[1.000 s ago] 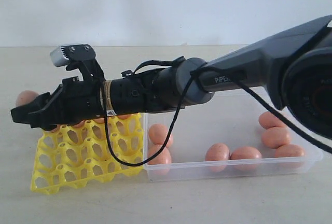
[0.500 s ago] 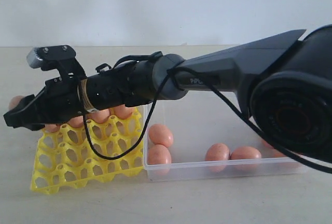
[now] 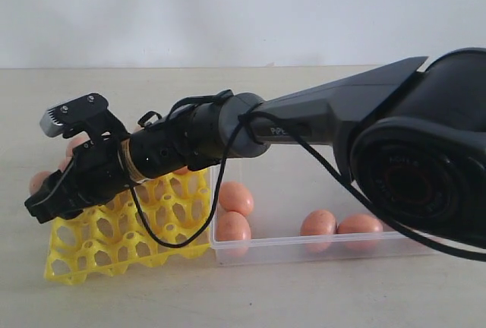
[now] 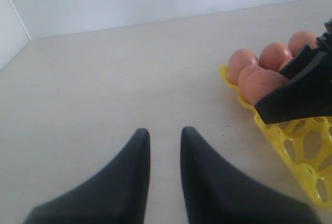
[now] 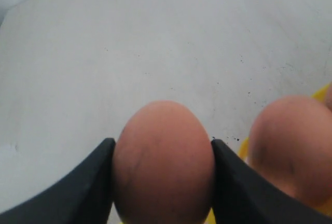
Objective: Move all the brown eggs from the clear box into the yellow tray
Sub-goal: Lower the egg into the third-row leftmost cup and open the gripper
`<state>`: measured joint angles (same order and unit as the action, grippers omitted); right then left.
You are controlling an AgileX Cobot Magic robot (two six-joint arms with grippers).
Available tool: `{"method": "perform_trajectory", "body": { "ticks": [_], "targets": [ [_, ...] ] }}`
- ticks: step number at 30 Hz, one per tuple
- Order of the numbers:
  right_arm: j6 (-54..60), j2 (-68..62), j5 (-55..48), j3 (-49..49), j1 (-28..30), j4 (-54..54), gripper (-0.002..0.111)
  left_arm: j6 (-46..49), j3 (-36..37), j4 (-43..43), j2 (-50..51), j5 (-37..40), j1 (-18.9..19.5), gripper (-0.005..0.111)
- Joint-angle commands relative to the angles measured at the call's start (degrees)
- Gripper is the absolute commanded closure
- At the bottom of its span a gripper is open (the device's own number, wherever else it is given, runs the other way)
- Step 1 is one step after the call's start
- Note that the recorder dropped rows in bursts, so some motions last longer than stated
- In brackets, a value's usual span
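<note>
— Where is the brown egg (image 5: pixel 163 156) we carry?
— The right gripper (image 3: pixel 44 203) clasps it between its jaws, above the yellow tray's (image 3: pixel 114 241) left edge.
— And the others?
— We see 4 eggs (image 3: pixel 318 224) in the clear box (image 3: pixel 334 249), just right of the tray. The left gripper (image 4: pixel 164 130), near the tray, is slightly parted and empty.

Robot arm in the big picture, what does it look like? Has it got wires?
The right arm is dark grey and tube-shaped, with small white lettering and a loose black cable looping beneath. A silver-grey camera box sits near its black fingers. The left fingers are black and pointed too.
</note>
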<state>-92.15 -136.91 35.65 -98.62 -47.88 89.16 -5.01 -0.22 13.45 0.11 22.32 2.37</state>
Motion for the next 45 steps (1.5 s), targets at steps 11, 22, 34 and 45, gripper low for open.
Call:
{"method": "perform_trajectory", "body": {
  "ticks": [11, 22, 34, 45],
  "targets": [
    [0.38, 0.16, -5.55, -0.45, -0.06, 1.98, 0.088, -0.11, 0.22, -0.11, -0.11, -0.41, -0.31, 0.085],
    [0.38, 0.16, -4.42, -0.45, -0.06, 2.57, 0.062, -0.11, 0.22, -0.11, -0.11, -0.41, -0.31, 0.085],
    [0.57, 0.16, -3.23, -0.45, -0.06, 2.78, 0.058, -0.11, 0.22, -0.11, -0.11, -0.41, -0.31, 0.085],
    [0.19, 0.86, -2.71, -0.45, -0.06, 2.78, 0.040, -0.11, 0.22, -0.11, -0.11, -0.41, -0.31, 0.085]
  ]
}}
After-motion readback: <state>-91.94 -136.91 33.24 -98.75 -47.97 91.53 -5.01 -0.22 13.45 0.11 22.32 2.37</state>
